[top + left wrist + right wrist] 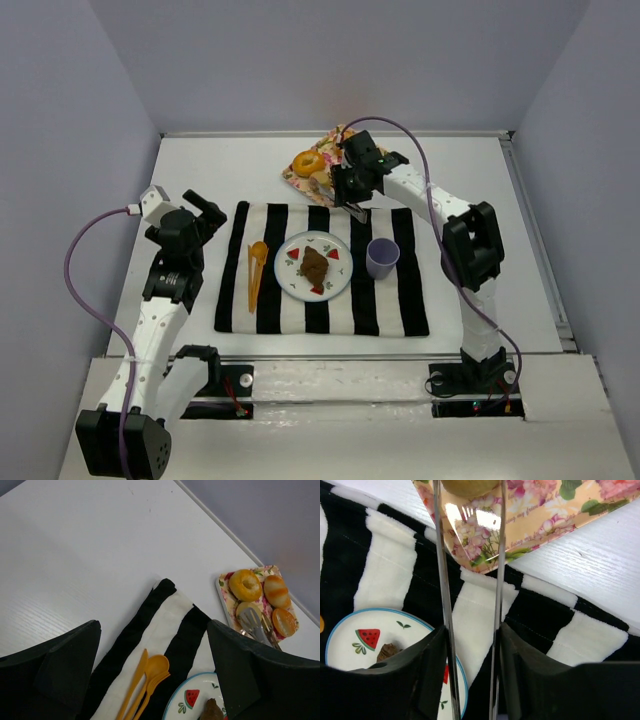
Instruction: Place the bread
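From above, we saw the right gripper (352, 190) over the floral tray (298, 179) at upper centre, but not its grip. Its wrist view made that plain: the fingers (420, 680) pinched the two metal arms of the tongs (441, 555), which ran up either side of a bread roll (470, 484) at the top edge. The left wrist view showed the tong head over that roll, on the tray at right among other breads. There the left gripper (152, 630) stood wide, holding nothing.
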Controlling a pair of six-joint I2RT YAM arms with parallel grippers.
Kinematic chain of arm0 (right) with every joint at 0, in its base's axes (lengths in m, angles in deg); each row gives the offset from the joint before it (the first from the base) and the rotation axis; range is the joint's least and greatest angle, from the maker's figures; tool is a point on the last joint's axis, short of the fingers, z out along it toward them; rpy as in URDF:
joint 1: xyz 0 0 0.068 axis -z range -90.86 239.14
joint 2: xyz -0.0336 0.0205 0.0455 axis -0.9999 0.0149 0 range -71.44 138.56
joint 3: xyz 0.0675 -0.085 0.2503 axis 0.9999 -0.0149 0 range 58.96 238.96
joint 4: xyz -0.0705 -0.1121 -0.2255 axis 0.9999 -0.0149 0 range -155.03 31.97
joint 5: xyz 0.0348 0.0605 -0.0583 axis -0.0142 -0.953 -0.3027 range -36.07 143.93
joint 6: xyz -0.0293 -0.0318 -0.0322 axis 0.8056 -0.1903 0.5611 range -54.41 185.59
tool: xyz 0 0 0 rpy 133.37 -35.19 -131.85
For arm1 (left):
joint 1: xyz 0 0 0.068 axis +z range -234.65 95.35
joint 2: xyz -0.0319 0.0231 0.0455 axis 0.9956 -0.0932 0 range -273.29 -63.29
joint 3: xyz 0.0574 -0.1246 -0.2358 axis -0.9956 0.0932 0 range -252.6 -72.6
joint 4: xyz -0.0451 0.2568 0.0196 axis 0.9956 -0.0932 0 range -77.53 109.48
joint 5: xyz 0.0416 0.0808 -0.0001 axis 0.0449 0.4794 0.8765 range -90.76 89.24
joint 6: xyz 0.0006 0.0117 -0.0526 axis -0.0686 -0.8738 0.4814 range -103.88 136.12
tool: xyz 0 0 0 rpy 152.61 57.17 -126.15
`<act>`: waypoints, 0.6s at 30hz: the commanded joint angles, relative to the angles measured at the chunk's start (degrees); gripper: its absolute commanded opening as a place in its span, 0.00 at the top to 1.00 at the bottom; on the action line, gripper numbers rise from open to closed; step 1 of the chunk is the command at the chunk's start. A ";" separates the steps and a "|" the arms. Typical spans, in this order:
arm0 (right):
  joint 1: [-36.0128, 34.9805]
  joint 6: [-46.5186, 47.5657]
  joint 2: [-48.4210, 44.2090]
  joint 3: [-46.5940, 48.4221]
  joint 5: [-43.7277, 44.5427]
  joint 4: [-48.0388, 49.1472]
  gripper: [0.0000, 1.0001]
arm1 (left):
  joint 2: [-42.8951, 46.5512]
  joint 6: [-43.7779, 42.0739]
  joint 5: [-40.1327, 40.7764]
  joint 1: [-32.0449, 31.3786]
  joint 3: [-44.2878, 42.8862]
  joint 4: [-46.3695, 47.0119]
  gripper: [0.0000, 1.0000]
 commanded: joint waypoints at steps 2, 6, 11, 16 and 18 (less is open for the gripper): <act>0.15 0.07 -3.78 2.78 -1.65 2.35 0.66 | 1.25 -0.41 1.95 0.35 -0.04 0.87 0.01; 0.15 1.04 -10.98 -2.22 -4.64 5.95 0.73 | 1.34 -0.24 1.52 0.35 0.05 0.87 0.01; 0.15 1.13 -24.23 -13.64 -11.92 8.77 0.72 | 1.78 -0.06 0.64 0.35 0.31 0.87 0.01; -9.23 1.04 -34.54 -24.72 -7.29 10.27 0.68 | 2.66 0.11 0.37 0.27 0.58 0.96 0.01; -14.60 0.95 -36.91 -27.54 -7.62 9.83 0.67 | 3.19 0.11 0.37 0.35 0.75 0.96 0.01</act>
